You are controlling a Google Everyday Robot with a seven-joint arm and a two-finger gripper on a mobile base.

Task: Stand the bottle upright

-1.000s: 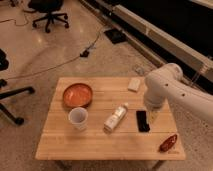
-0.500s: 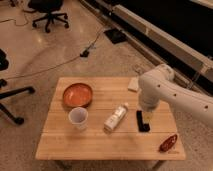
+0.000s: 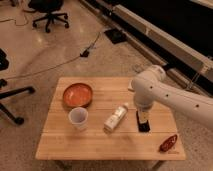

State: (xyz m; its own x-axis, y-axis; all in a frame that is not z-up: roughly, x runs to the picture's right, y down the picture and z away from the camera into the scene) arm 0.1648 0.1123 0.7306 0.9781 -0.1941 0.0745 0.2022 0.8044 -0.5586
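Note:
The bottle [image 3: 115, 118] lies on its side near the middle of the wooden table [image 3: 100, 145]. It is pale, with its white cap pointing to the back right. My white arm reaches in from the right. The gripper [image 3: 143, 116] hangs just right of the bottle's cap end, over a black phone [image 3: 144, 125], and is apart from the bottle.
A white cup [image 3: 78, 118] stands left of the bottle, with an orange bowl [image 3: 77, 94] behind it. A red object [image 3: 168, 143] lies at the front right corner. Office chairs [image 3: 48, 11] and a cable [image 3: 60, 62] are on the floor behind and to the left.
My arm has swung left across the table's right side, bringing the gripper closer to the bottle. The bottle and the other objects have not moved.

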